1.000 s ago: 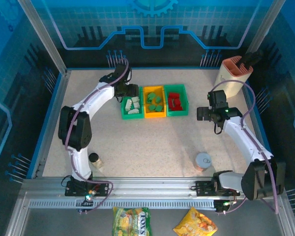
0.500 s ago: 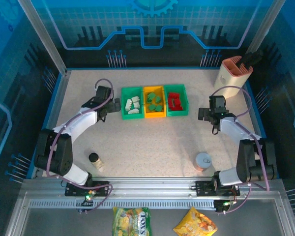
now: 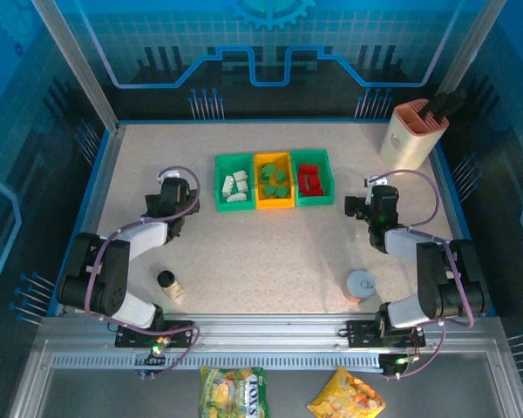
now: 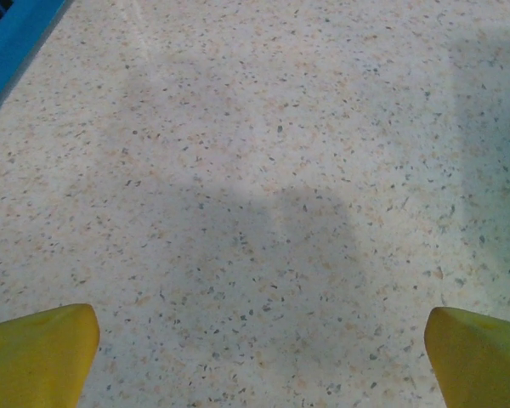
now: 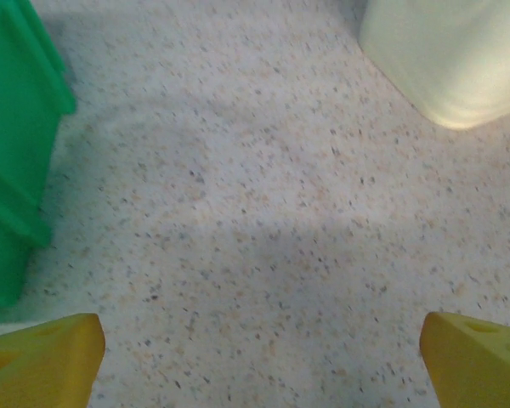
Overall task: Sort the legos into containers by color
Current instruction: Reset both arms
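Three containers stand in a row at the table's far middle. The left green bin (image 3: 235,206) holds white legos (image 3: 236,188). The orange bin (image 3: 275,205) holds green legos (image 3: 274,180), and the right green bin (image 3: 314,200) holds red legos (image 3: 310,178). My left gripper (image 3: 178,190) hangs low over bare table left of the row; its yellow fingertips (image 4: 36,357) stand wide apart, open and empty. My right gripper (image 3: 359,207) is open to the right of the row, its fingertips (image 5: 41,361) wide over bare table, with the green bin (image 5: 17,144) at its left.
A tall beige-and-pink holder (image 3: 411,131) stands at the back right, its base (image 5: 450,59) just beyond my right gripper. A black-lidded jar (image 3: 166,280) sits near the left arm's base. A tin can (image 3: 360,285) sits near the right arm's base. The blue table wall (image 4: 8,42) runs at the left.
The left arm drew back from over the left green bin toward the near left and folded down, its gripper opening wide. The right arm also pulled back and folded lower.
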Tool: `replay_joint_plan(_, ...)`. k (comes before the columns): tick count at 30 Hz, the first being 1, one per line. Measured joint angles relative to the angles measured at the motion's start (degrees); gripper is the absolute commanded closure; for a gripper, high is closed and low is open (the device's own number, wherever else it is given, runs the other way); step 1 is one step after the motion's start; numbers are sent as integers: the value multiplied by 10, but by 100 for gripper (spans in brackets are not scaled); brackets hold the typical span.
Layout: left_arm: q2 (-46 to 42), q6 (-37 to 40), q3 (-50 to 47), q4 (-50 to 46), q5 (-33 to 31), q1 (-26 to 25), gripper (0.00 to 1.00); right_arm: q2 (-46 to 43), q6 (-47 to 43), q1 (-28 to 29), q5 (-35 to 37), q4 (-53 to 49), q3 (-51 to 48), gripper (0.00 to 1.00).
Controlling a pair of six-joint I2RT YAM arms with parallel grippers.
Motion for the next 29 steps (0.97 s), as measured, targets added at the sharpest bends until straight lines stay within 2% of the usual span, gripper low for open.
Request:
replay_joint_plan(7, 10, 40, -61, 157, 101, 46, 1, 35, -27, 0, -54, 189, -80, 1)
replay_joint_plan(10, 10, 41, -85, 209, 156, 70, 1, 49, -35, 1, -64, 202, -81, 0)
replay_joint_plan(14, 23, 45, -122, 290, 213, 75, 1, 49, -39, 5, -64, 212, -71, 0)
replay_joint_plan(18, 31, 45, -128, 313, 232, 75, 1, 49, -41, 5, -64, 217, -70, 0)
replay_joint_plan(29, 31, 46, -128, 342, 236, 75, 1, 49, -44, 9, -62, 217, -70, 0)
